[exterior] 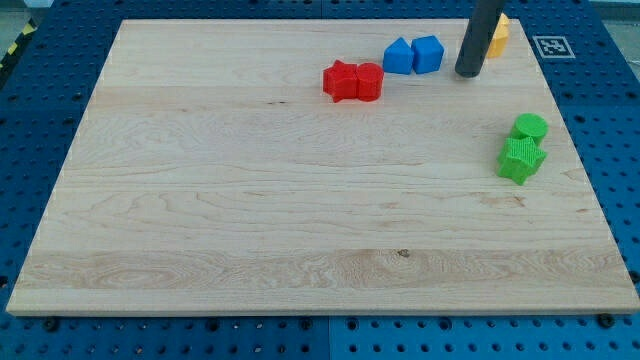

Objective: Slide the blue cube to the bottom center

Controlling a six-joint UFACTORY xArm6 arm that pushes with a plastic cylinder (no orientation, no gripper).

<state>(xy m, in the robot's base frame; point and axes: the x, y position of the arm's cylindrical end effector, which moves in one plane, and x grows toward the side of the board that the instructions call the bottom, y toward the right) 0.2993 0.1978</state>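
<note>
The blue cube (pixel 428 53) sits near the view's top, right of centre, touching a second blue block (pixel 398 57) on its left whose top looks peaked. My tip (pixel 468 72) is the lower end of the dark rod, just to the right of the blue cube with a small gap between them. The wooden board (pixel 250 200) fills most of the view.
Two red blocks (pixel 353 81) sit side by side, left of and slightly below the blue pair. A yellow-orange block (pixel 497 38) is partly hidden behind the rod. A green cylinder (pixel 530 127) and a green star-like block (pixel 521 160) sit near the right edge.
</note>
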